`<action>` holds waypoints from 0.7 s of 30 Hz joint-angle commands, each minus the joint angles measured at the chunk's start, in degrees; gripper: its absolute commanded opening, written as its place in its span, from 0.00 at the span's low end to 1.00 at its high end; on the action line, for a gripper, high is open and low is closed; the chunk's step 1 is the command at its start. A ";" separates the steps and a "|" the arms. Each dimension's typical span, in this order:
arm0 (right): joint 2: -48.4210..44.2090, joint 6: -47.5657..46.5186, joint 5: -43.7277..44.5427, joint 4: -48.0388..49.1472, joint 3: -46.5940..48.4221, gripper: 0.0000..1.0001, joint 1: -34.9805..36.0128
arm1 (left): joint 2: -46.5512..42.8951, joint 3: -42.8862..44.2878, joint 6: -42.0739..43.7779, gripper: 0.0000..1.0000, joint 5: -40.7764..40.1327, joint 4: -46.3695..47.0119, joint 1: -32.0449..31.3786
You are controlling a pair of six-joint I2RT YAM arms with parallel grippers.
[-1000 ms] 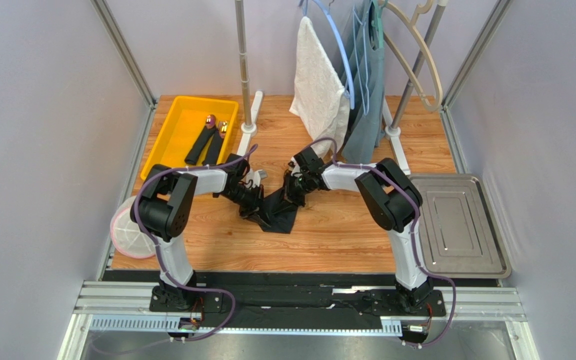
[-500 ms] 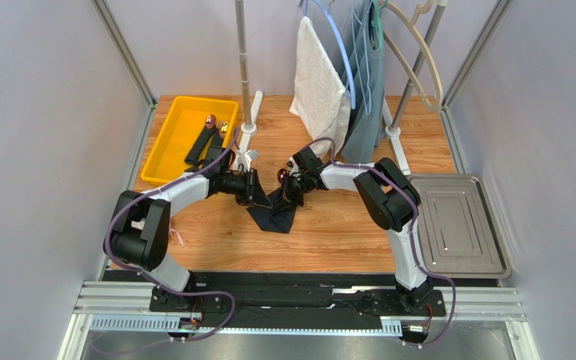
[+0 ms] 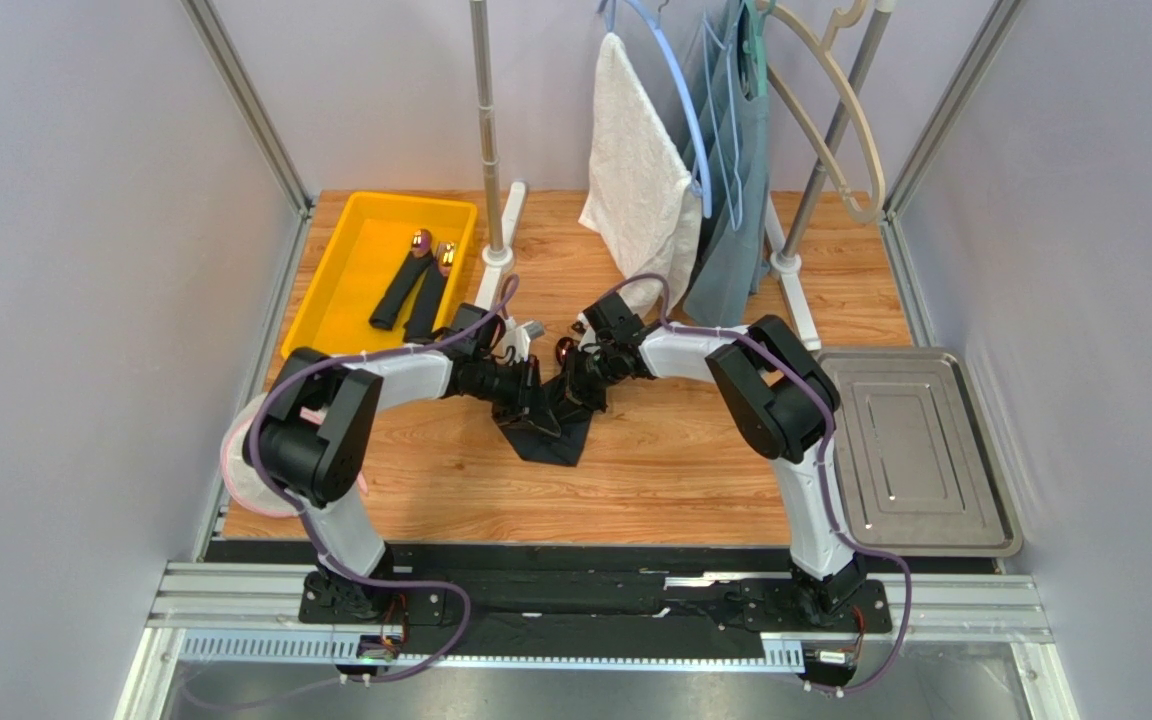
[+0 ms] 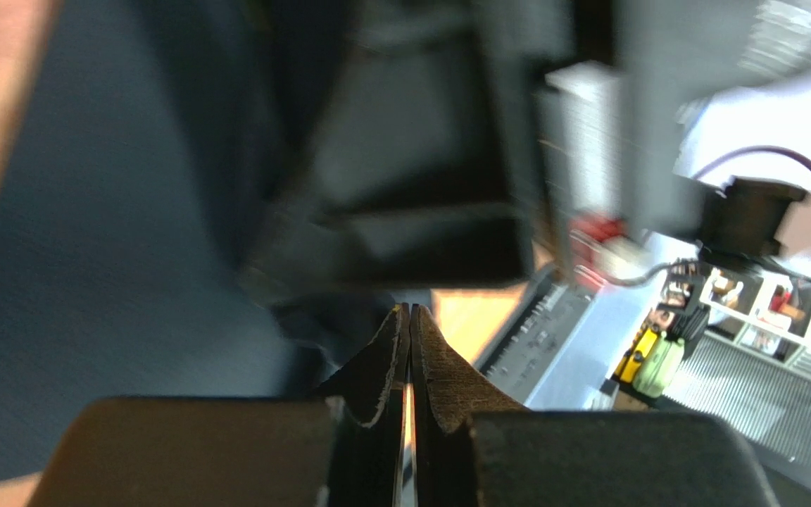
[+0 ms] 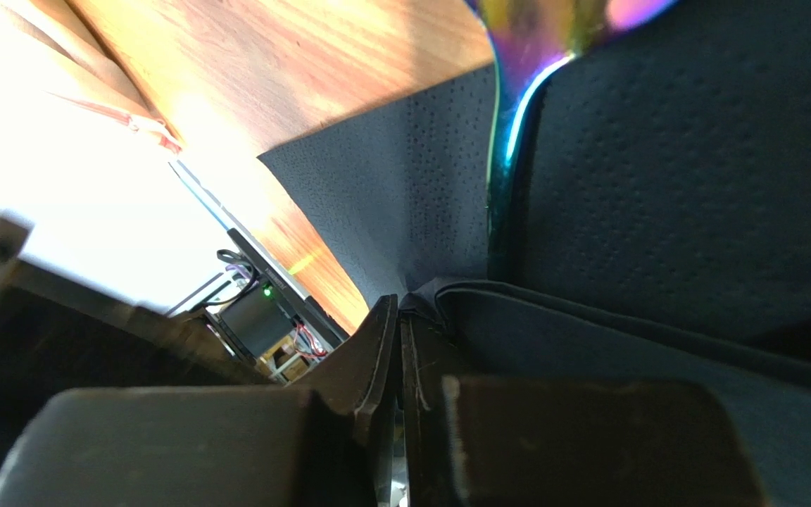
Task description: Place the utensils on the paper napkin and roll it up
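The right gripper [image 5: 400, 314] is seen pinched shut right on a folded lip of the paper napkin [image 5: 685, 158], so a flap looks to be held over ready for the roll, imo. The left gripper [image 4: 410, 322] is shown closed too, tips together, but whether any napkin is caught in it can't be told, since that view is way too smeared. In the overhead view the napkin is found mid-table, bunched between both claws, with a loose corner trailing toward 6 o'clock. One utensil [image 5: 507, 158] is laid on it. In the right wrist view its shiny purple-gold head is pointed to 12 o'clock and the slim handle is run down to 6 o'clock under the fold. So the long axis is set across the fold line, probably so it gets wrapped in. Further out, two dark-handled pieces [image 3: 399, 293] are sat in the yellow bin [image 3: 334, 308] at roughly 10 o'clock, and a metal tray [image 3: 913, 450] is parked at 3 o'clock.
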 commanded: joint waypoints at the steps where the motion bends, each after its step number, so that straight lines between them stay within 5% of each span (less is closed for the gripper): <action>1: 0.23 -1.28 1.21 -1.14 2.57 0.09 0.27 | 3.87 2.80 0.15 0.05 -3.79 -2.14 0.39; 11: -5.21 -6.10 2.60 -6.32 7.05 0.40 -0.34 | 7.04 2.80 0.51 0.00 -7.13 -6.36 1.01; 18: -7.94 -13.40 6.39 -13.96 10.13 0.40 -1.31 | 7.56 2.10 -0.11 0.00 -7.05 -6.10 1.19; 21: -8.30 -15.34 8.23 -15.20 9.96 0.28 -1.22 | 7.48 2.10 -0.20 0.00 -6.87 -5.74 1.19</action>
